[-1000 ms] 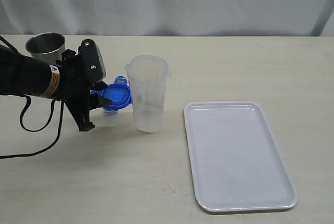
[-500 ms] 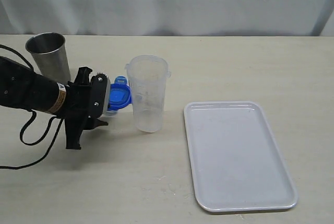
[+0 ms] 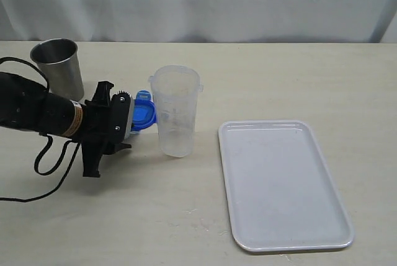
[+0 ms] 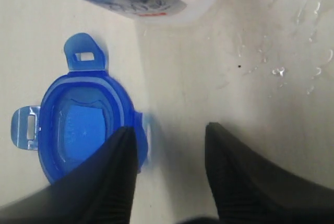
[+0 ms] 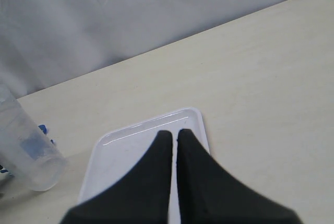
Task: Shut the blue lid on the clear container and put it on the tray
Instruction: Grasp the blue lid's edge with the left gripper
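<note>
While the container stands upright, the lid lies flat beside it, left fingers parted at its rim, right fingers together.

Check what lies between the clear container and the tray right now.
Nothing: only bare table separates the clear container from the tray. The exterior view shows that gap plainly; the blue lid sits on the container's other side.

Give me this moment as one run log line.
left claw: open, at blue lid edge, not gripping | blue lid: on table, off clear container | right claw: shut, empty | tray: empty
</note>
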You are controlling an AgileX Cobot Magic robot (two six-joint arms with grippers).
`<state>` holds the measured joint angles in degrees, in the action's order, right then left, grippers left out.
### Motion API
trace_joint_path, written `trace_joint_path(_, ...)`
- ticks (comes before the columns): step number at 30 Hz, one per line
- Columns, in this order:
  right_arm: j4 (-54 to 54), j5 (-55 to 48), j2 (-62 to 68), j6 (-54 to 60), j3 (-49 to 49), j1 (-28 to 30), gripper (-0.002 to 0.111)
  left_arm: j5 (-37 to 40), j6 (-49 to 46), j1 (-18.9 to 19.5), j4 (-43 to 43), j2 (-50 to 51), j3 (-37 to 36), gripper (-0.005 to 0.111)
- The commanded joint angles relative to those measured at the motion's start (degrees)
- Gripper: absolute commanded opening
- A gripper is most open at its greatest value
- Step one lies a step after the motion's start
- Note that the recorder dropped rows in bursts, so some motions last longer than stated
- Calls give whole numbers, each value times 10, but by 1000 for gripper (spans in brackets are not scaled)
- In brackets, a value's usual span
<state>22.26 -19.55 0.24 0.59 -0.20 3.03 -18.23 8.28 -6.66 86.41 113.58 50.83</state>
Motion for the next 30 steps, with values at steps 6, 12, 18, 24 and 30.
trace_joint_path(6, 0, -1, -2, 0, 2, 2, 4, 14, -24, 0, -51, 20, 20, 41)
trace_joint_path(12, 0, -1, -2, 0, 2, 2, 4, 0, -24, 0, -51, 36, 22, 41)
trace_joint_path(18, 0, -1, -2, 0, 2, 2, 4, 18, -25, 0, -51, 37, 25, 41)
trace_joint_path(24, 0, -1, -2, 0, 2, 2, 4, 26, -25, 0, -51, 37, 25, 41)
trace_joint_path(30, 0, -1, -2, 0, 2, 2, 4, 26, -25, 0, -51, 48, 25, 10)
